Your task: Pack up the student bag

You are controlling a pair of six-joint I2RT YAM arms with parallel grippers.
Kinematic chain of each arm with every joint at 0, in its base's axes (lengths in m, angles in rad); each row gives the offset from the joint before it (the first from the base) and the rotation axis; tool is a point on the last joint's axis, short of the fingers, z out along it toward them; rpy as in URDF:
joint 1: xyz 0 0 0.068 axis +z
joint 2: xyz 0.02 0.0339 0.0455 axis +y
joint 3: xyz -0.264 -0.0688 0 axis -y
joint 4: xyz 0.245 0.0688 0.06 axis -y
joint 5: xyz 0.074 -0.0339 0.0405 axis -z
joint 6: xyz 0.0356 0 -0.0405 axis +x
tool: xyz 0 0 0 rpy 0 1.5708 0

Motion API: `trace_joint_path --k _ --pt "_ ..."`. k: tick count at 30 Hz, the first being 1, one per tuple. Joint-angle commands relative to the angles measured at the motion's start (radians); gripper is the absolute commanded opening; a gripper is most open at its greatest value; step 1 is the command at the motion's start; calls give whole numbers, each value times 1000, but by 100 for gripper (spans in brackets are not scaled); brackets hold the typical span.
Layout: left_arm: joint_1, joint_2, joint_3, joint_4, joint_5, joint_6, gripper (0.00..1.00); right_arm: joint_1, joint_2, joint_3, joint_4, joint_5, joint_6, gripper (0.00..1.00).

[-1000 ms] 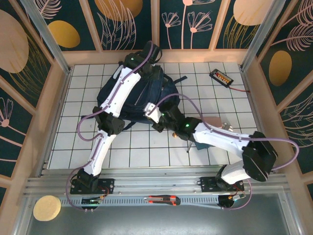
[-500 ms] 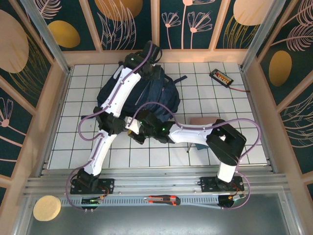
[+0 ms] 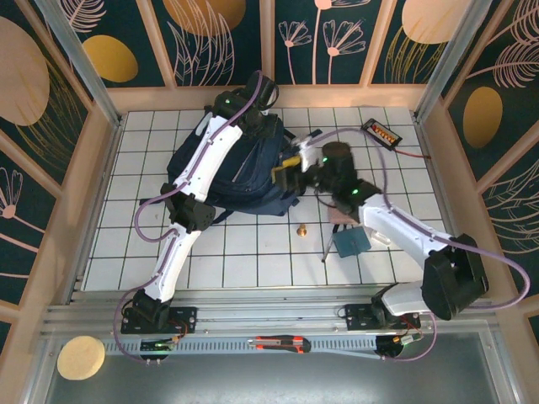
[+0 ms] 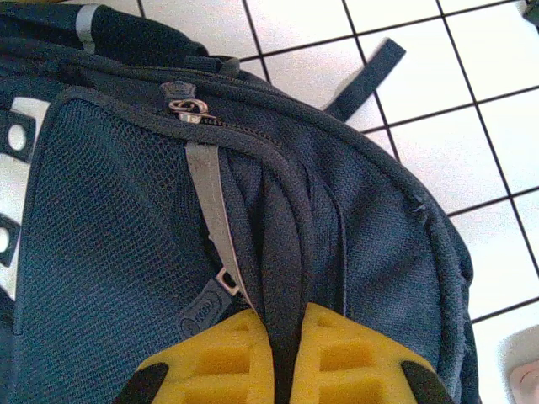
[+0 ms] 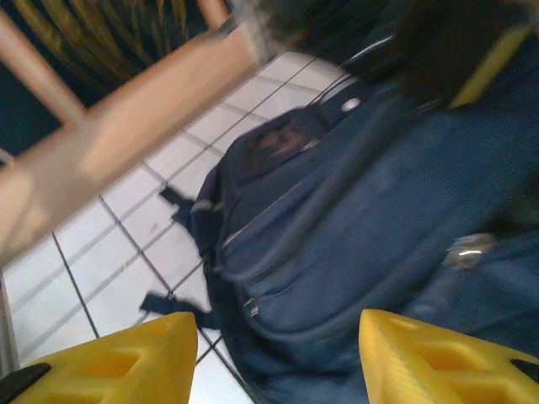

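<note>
Moved: right tool (image 3: 292,162) swung to right side of bag (image 3: 253,181), fingers parted, empty.
Left arm: outstretched, left tool (image 4: 286,337) pinching bag fabric.

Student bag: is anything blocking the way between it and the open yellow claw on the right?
Nothing visible does. The right gripper has its jaws open close beside the student bag, with the bag's navy fabric directly ahead of them. The left gripper is shut on a fold of the bag.

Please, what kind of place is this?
Probably a robot test booth, not a home: a white gridded table, painted wall panels close around it, and arms bolted to a metal rail.
</note>
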Motion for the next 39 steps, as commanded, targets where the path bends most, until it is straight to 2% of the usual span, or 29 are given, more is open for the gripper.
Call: trace_joint_path --k 1,3,7,8,12,15,21,23,26,28,33,35,39 --pt "3 -92 55 2 40 35 0 -105 110 85 -110 -185 233 53" --pt "3 -102 56 6 54 41 0 -159 207 190 -171 -211 290 49" --pt "3 -111 56 11 85 44 0 -215 313 272 -94 -255 416 40" --pt "3 -111 55 12 93 50 0 -226 334 279 -35 -288 456 41" --pt "3 -108 55 11 124 61 0 -250 430 338 113 -400 590 55" --pt "3 -100 55 14 160 67 0 -250 506 427 79 -419 569 54" --pt "6 -109 16 11 171 73 0 -246 590 489 175 -482 655 51" --pt "10 -109 22 10 161 74 0 -240 588 482 154 -476 635 50" --pt "18 -110 33 2 130 67 0 -219 537 456 46 -425 467 54" --pt "22 -107 49 -5 122 62 0 -212 472 384 18 -364 388 58" --pt "23 -99 56 -14 133 47 0 -198 361 274 -150 -209 247 59" --pt "23 -96 56 -8 138 42 0 -187 324 253 -192 -174 225 59" --pt "24 -95 55 4 143 31 0 -163 287 218 -204 -204 231 58"
